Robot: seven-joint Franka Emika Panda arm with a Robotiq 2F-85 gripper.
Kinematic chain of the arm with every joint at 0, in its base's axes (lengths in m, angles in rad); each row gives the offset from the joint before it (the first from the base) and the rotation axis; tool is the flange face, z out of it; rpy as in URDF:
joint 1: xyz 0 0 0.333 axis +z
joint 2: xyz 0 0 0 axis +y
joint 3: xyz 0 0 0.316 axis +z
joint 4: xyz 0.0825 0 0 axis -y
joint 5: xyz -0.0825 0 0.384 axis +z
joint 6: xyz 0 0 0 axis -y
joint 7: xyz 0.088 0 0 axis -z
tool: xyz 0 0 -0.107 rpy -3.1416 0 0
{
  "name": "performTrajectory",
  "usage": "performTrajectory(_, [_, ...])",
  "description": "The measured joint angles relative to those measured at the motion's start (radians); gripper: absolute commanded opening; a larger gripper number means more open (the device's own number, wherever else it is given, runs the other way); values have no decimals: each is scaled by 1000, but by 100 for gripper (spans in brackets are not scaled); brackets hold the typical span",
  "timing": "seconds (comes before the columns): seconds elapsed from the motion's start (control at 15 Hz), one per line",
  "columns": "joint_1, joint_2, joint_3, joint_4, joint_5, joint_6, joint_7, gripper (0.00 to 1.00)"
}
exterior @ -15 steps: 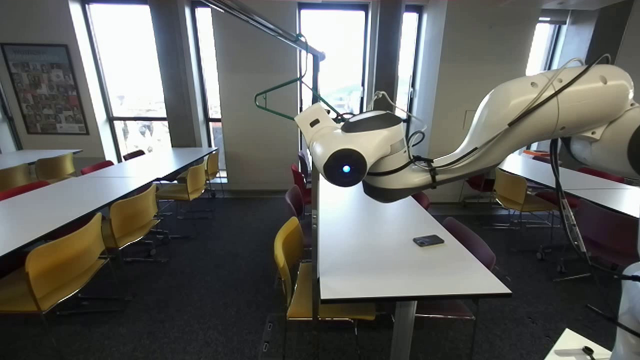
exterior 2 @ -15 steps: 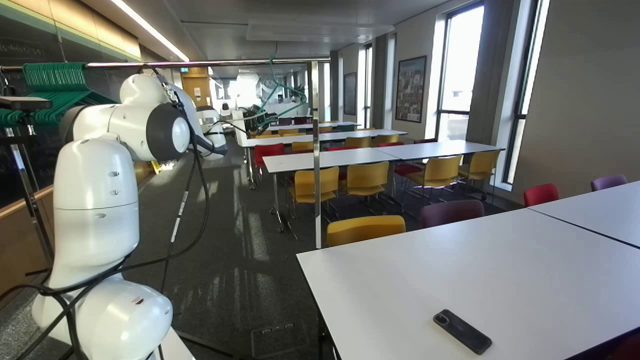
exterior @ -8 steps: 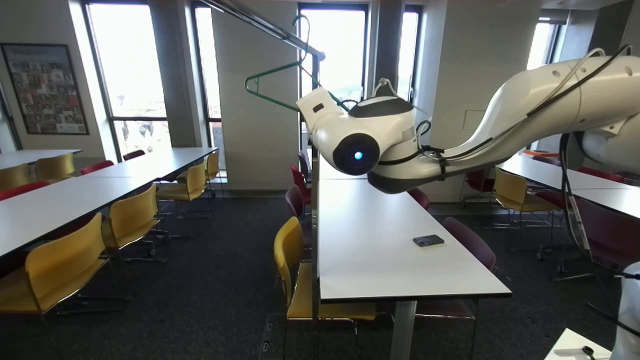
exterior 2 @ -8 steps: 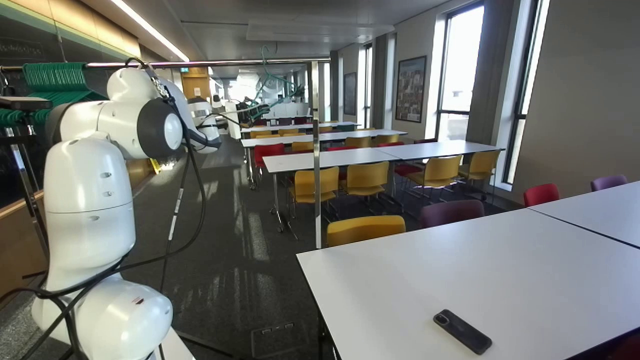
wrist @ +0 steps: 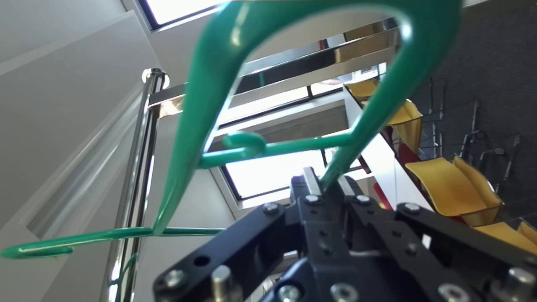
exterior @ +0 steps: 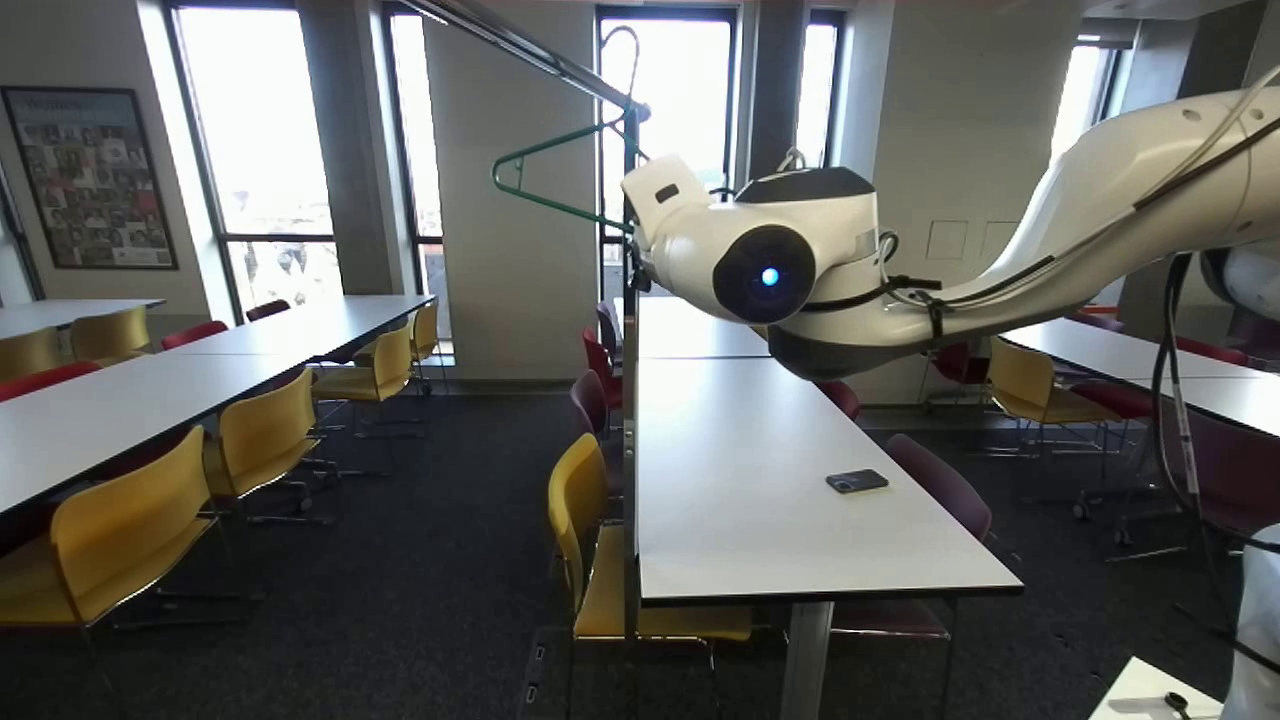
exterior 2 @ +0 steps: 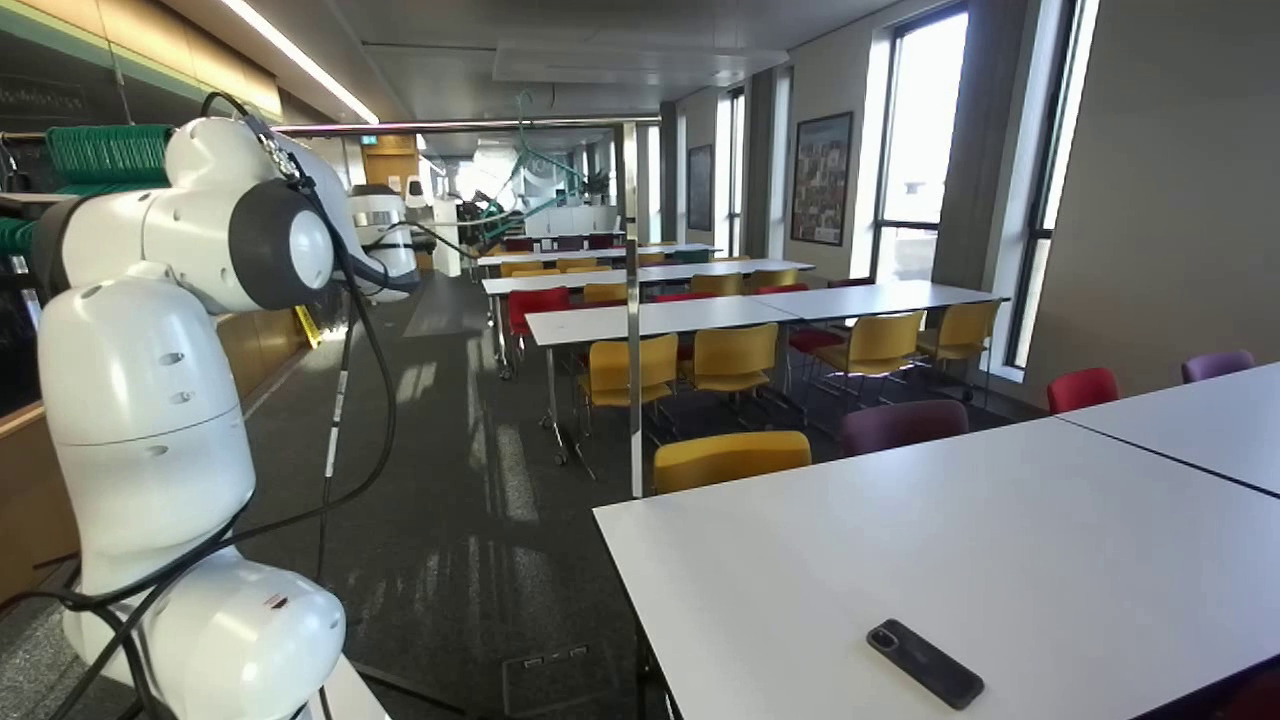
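Pinching a hanger (wrist: 197,109), the gripper (wrist: 328,183) is nearly closed, apparently near rail (wrist: 135,180) and post (exterior 2: 633,330); the poster (exterior: 92,180) is unreadable.

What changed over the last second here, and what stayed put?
In an exterior view, the arm moved right across the picture and a little upward. The green hanger rose too; its hook, earlier level with the rail, now stands above it. The end effector is shut on the hanger; no grasp or release shows. The phone and table stayed as they were.
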Motion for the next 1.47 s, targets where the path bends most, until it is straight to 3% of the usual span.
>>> performTrajectory(0.6, [1,-204,21,-302,121,5,17,3])
performTrajectory(1.07, [3,-284,14,-557,368,3,17,3])
performTrajectory(1.47, [42,-296,21,-654,529,10,16,3])
